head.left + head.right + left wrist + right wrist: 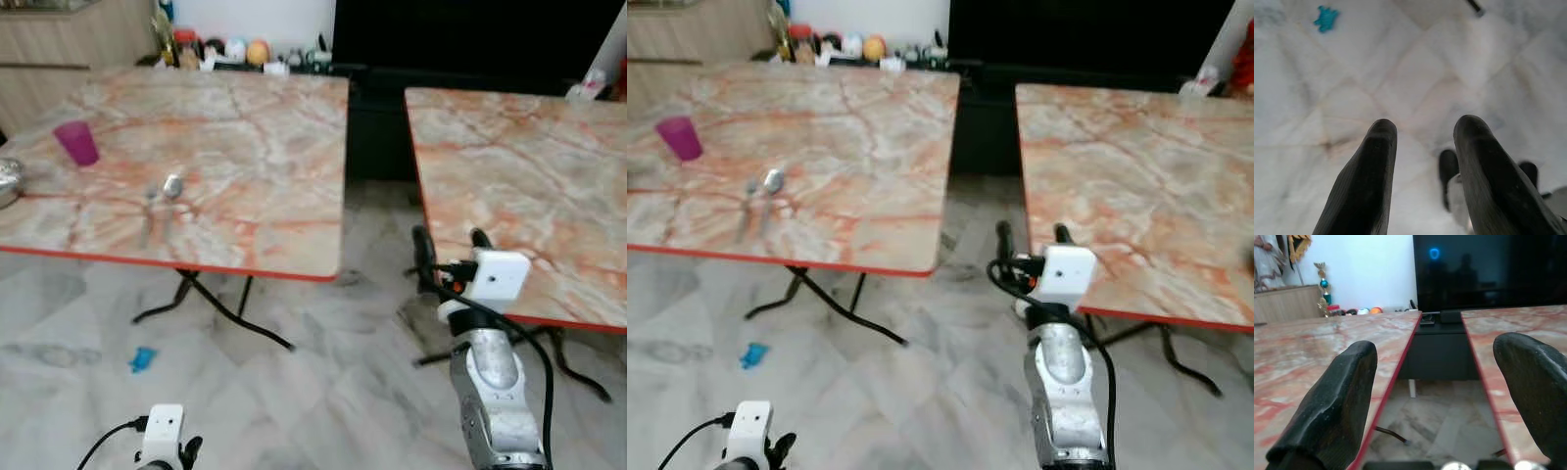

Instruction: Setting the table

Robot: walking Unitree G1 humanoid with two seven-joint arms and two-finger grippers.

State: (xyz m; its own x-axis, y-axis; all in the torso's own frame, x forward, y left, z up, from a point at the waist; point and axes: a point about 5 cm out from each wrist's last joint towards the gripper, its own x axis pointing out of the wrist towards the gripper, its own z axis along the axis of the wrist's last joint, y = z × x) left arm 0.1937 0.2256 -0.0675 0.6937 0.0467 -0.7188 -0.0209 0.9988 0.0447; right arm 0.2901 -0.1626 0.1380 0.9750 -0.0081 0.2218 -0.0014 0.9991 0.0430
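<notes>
Two big marble tables stand side by side with a gap between them: the left table (245,147) and the right table (529,176). The right gripper (452,247) is held up in front of the gap, near the right table's edge, its two fingers spread wide and holding nothing. The left gripper (1425,147) hangs low over the pale floor (323,372), fingers apart and empty. On the left table sit a pink cup (76,143) and, near it, a spoon (172,185) beside a fork (151,208). A small blue scrap (143,359) lies on the floor.
</notes>
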